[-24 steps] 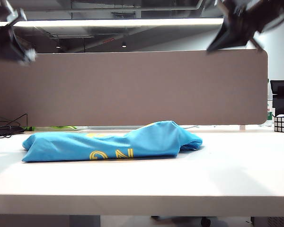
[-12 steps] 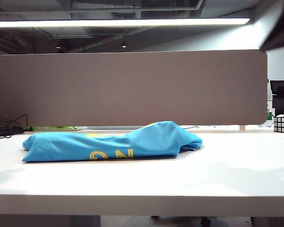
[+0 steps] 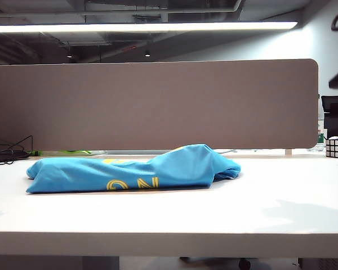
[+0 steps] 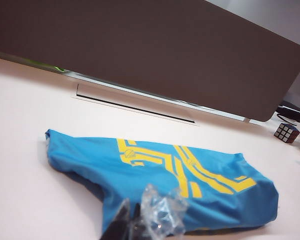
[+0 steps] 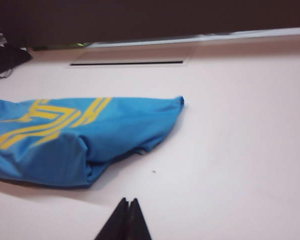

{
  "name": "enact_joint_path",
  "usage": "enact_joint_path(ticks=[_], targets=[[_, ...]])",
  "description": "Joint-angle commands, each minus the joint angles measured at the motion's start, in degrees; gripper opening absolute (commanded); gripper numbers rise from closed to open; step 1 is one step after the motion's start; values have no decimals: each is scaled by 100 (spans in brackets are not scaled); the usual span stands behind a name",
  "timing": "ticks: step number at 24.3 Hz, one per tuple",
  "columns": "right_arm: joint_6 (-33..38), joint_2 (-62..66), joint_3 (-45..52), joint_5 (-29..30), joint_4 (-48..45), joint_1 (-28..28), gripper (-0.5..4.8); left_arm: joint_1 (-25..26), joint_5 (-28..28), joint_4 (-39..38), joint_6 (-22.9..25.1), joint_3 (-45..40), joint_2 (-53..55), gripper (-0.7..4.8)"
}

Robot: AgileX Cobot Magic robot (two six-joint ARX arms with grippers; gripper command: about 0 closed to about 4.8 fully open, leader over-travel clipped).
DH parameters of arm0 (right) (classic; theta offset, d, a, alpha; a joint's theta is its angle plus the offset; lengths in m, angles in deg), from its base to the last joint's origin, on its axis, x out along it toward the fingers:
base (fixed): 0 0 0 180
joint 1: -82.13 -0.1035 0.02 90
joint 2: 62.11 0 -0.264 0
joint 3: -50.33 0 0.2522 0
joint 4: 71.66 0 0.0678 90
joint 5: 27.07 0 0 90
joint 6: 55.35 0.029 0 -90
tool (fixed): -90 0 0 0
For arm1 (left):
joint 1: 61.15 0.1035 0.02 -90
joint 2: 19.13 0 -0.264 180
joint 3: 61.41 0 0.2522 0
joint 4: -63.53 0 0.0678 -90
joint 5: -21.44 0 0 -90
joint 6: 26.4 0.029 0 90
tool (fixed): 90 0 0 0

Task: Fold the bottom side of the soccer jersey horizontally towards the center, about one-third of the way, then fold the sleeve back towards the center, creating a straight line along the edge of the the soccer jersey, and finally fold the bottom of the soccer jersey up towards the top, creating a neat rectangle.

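Observation:
The soccer jersey lies folded into a long sky-blue bundle on the white table, with yellow lettering on its front face. Yellow stripes run across its top. I cannot tell its sleeve or its bottom apart in the folds. My left gripper hovers above the jersey's near edge, jaws nearly shut and clear of the cloth, with a crumpled clear film between its fingers. My right gripper is shut and empty above bare table, off the jersey's end. Only my right gripper shows in the exterior view.
A brown partition closes off the back of the table. A Rubik's cube stands at the far right. Black cables lie at the far left. A narrow slot runs along the table's back.
Both arms, seen a second ago at the exterior view's top corners, have moved lower, the left one out of that view and the right one to its right edge. The jersey has not moved.

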Motion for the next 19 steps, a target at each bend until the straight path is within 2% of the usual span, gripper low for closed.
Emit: enact_joint_path(ticks=[1,5,8,11,13,16,19], targets=[[-61,-282,177,-87,-103,-4,-3,9,-122,-20,109,7,-26,-6],[-61,-1346,273,-186,439,-2,-3,9,-623,-50,-142,7,-26,-6],[-63,-1996,275,-411,1104,-2,-3,9,-643,-122,-225,4,-26,-6],[-72,-2743,317,-984,1683,-2,-3,9,-629,-136,-199,4,-26,-6],[-190,-3110,407,-1187,1788,0,-3,11,-385,-136,-55,4,-26,-6],[-367,-3998,743,-1360,1947,0,-3,11,181,-129,498,4,-26,-6],[-367,-4284,1038,-1340,1912,2,-3,13,321,-61,1003,4,-17,-6]])
